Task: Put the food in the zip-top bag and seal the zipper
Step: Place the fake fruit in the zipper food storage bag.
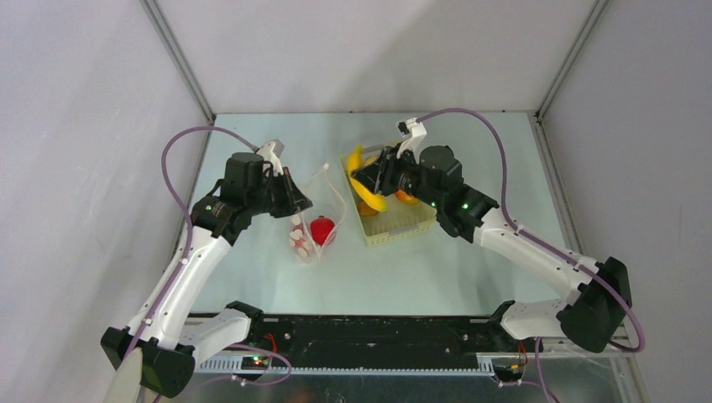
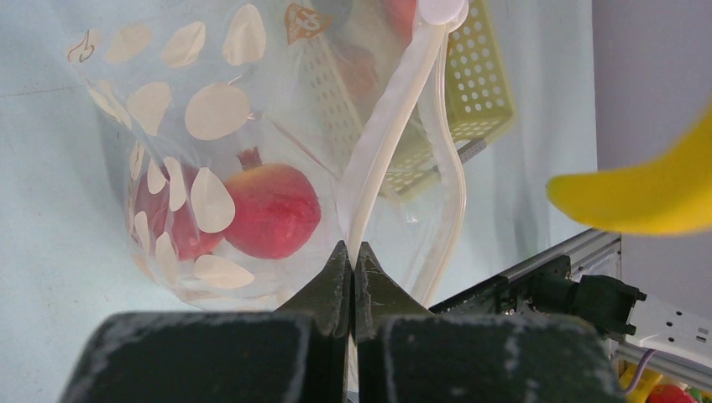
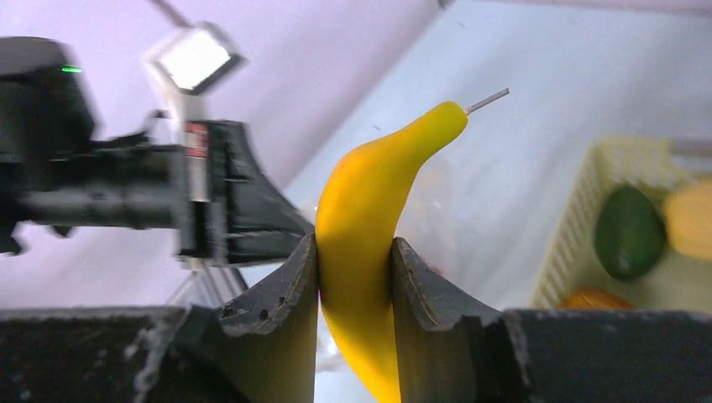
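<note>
Left tool (image 2: 352, 256): pressed together on zipper (image 2: 390, 134); zip-top bag (image 2: 193, 109) hangs left of basket (image 1: 401, 232), red fruit (image 2: 273, 210) inside.
Right tool (image 3: 353, 252): pinching banana (image 3: 369, 185) mid-body, over basket edge.
Handling: banana looks rigid, smooth, likely light. Bag film floppy, so grip the strip.

The pale green surface (image 1: 420, 277) carries a pale yellow perforated basket (image 1: 401, 231) toward its far middle. Just left of it, the dotted zip-top bag (image 1: 301, 242) rests its bottom.
</note>
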Tool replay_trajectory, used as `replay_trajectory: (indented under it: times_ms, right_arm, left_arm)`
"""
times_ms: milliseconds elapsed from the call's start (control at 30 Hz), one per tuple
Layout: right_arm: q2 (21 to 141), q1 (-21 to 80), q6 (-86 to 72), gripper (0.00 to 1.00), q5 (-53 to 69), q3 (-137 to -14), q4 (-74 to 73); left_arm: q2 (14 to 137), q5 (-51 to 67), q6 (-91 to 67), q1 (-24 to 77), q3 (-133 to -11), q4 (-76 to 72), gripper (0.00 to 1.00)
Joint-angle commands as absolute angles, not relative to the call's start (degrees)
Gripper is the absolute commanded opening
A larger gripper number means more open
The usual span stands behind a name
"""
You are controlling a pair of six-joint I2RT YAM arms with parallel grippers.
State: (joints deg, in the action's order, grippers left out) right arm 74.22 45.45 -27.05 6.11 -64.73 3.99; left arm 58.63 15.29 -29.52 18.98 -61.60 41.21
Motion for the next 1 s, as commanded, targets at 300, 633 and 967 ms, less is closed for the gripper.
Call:
replay_trajectory:
  times_ms: [300,633,967]
  right_arm:
    - [82.14,54.05,-30.96,0.07,4.97,-64.81,37.94]
    - [89.54,56.22,-29.73,0.07,7.58,-63.04,46.20]
    - [85.79,59.08,-24.41,0.07,-1.37,-56.49,42.75]
  left_arm:
    - [58.91,17.68,-29.66,18.60,-62.37,39.21,0.00]
    - [58.24,17.87,-29.77,18.55,-62.38,39.06,0.00]
    - [57.60,16.73,-29.86,18.59,-62.49,39.36,0.00]
